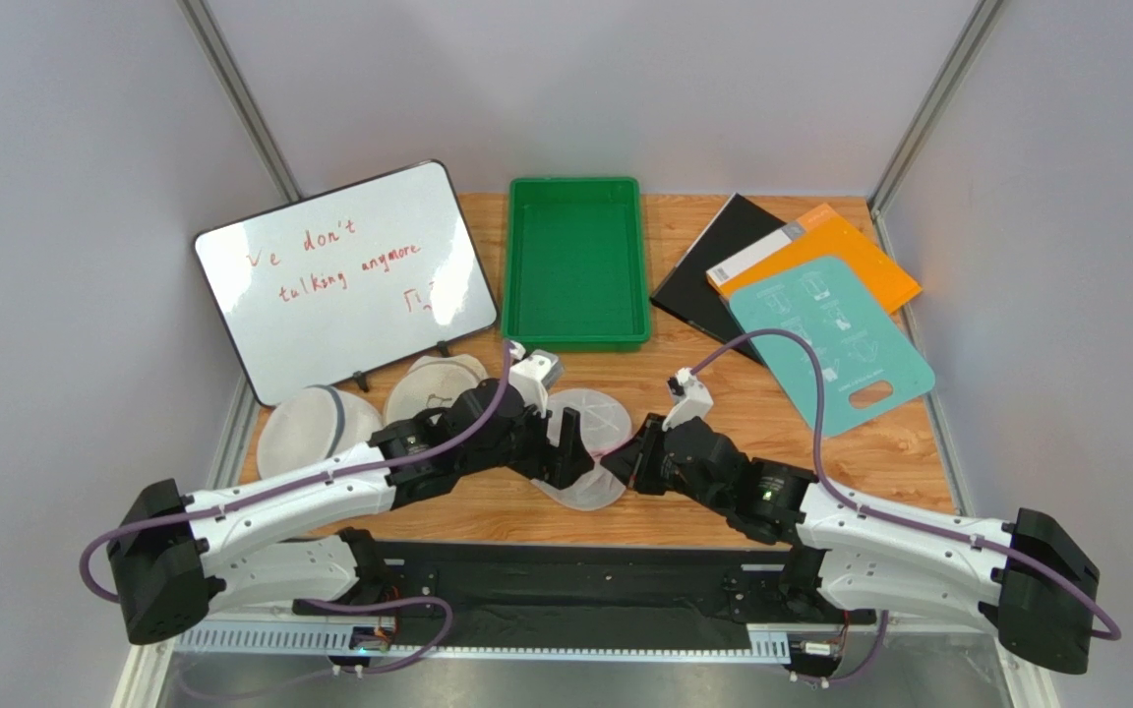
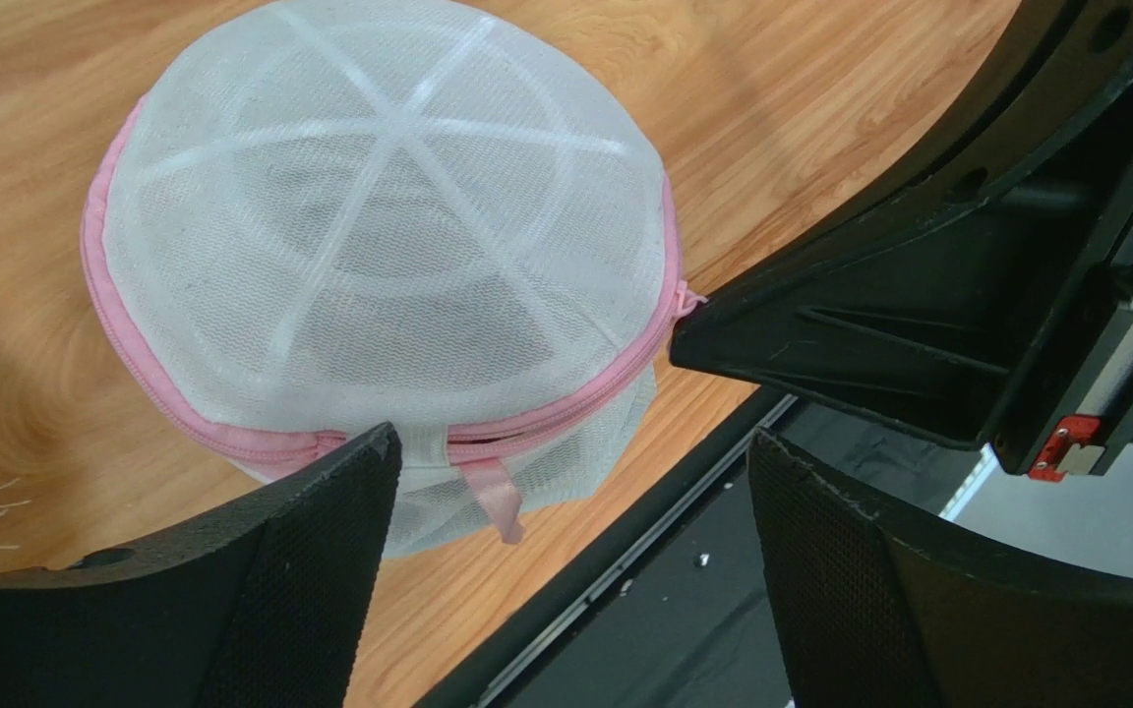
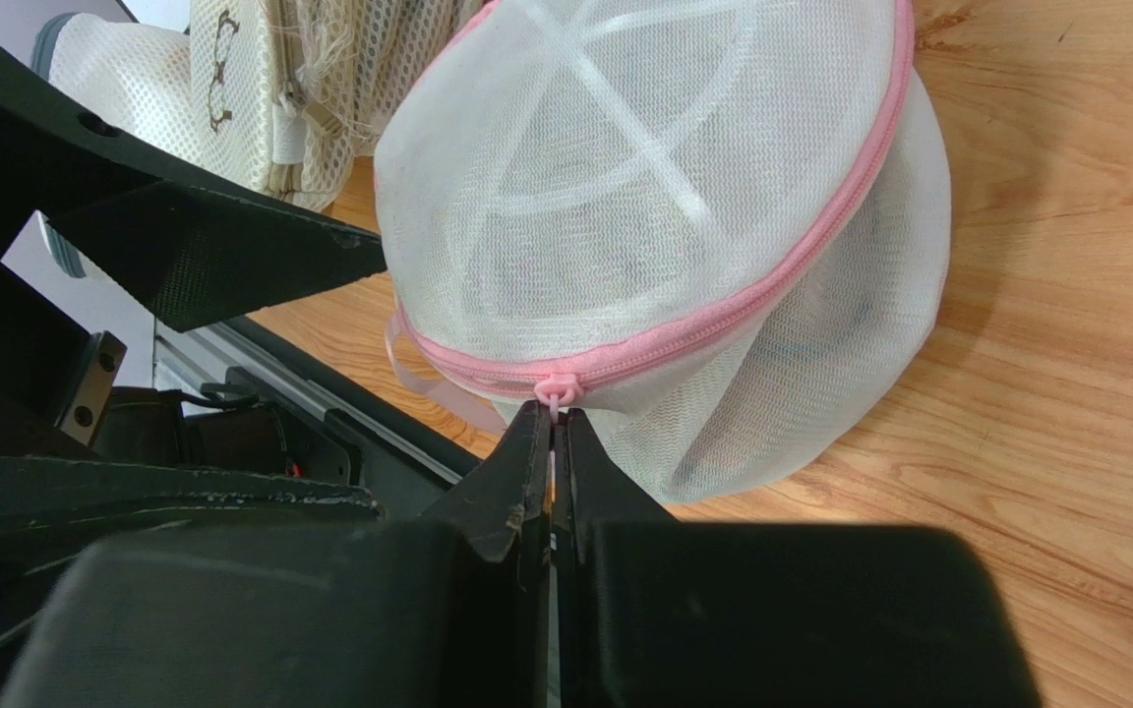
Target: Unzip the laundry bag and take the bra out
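— While the laundry bag (image 3: 647,192) sits near the bench (image 3: 1060,369) edge, how are my jaws?
— I have the right jaws pinched tight on its zipper pull (image 3: 559,388); the left jaws gape wide beside it, empty.

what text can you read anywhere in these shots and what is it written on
"We don't talking anymore": red handwriting over two lines on the whiteboard; the small red mark below and to the right of it is not legible.
Teal board: white printed marks, too small to read.
White label strip on the folders behind it: blurred, unreadable.
Laundry bag: no text visible.
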`<act>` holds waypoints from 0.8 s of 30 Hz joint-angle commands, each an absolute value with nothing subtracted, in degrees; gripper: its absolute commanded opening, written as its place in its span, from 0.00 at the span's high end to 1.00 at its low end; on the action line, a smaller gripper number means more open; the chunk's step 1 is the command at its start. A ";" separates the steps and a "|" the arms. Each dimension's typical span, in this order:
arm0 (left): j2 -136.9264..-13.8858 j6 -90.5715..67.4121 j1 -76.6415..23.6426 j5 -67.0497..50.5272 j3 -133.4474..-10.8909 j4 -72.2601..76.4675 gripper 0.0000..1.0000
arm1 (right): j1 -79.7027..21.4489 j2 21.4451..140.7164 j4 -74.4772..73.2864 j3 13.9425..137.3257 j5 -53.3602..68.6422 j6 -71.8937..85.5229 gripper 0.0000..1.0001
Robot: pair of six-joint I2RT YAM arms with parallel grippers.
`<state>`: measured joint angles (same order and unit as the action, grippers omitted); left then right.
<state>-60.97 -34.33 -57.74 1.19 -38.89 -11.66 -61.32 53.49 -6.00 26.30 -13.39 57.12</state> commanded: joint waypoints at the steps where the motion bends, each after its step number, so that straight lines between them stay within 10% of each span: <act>1: -61.43 -40.51 -58.18 1.30 -39.02 -7.21 0.06 | -61.08 52.82 -4.92 28.39 -13.80 56.51 1.00; 24: -64.60 -13.10 -60.03 -2.46 -39.81 -5.27 0.25 | -61.17 52.38 -5.18 29.27 -13.01 55.99 1.00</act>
